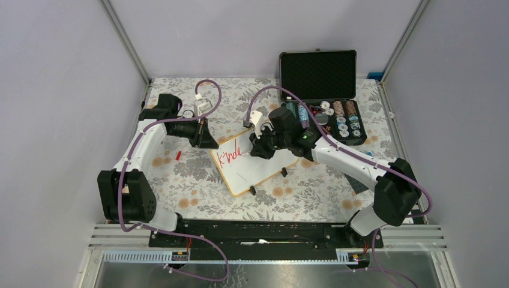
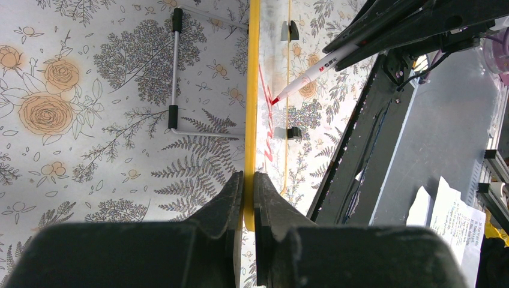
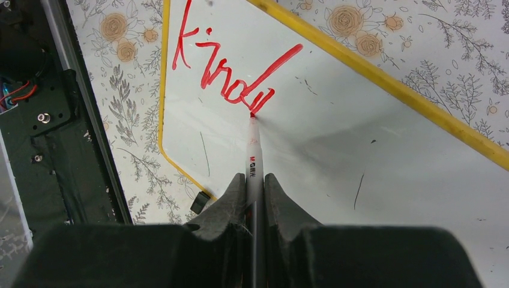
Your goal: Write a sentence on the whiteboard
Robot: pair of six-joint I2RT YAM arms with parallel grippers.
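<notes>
The whiteboard (image 1: 255, 168) lies tilted on the floral cloth mid-table. My left gripper (image 2: 248, 186) is shut on its yellow rim (image 2: 252, 90) at the far left corner (image 1: 211, 144). My right gripper (image 3: 254, 186) is shut on a white marker (image 3: 254, 159) with a red tip. The tip touches the board at the end of the red lettering (image 3: 231, 75), which reads about "Kind". The lettering also shows in the top view (image 1: 230, 155) and, edge-on, in the left wrist view (image 2: 267, 120). The marker also shows in the left wrist view (image 2: 312, 75).
An open black case (image 1: 324, 99) with stacked chips and small items stands at the back right. A small red piece (image 1: 178, 155) lies on the cloth left of the board. A wire stand (image 2: 174, 72) lies behind the board. Black feet (image 1: 252, 190) stick out at its near edge.
</notes>
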